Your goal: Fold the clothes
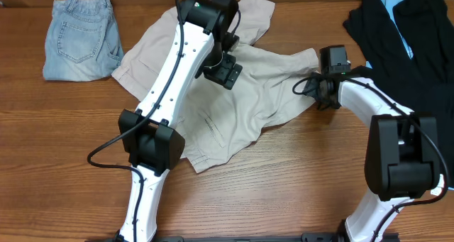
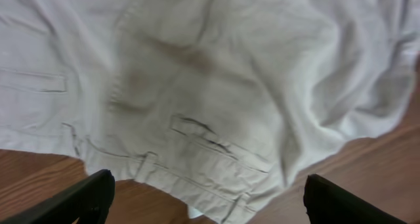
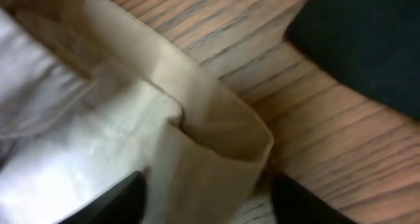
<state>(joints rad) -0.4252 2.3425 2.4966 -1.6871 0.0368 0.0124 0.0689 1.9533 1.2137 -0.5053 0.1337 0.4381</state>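
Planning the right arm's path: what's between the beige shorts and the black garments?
Bare table, overhead and right wrist views; right gripper straddles the hem of the shorts.

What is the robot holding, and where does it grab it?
Right tool straddles the shorts' leg hem; whether it grips cannot be told. Left tool is open, holding nothing.

A robotics lab bench is seen here: a left arm (image 1: 170,79) and a right arm (image 1: 386,139), white and black, are mounted at a wooden table (image 1: 284,192). Cables (image 1: 106,154) are looped along them, and beige shorts (image 1: 241,114), denim shorts (image 1: 78,36) and black garments (image 1: 418,43) are spread on top.
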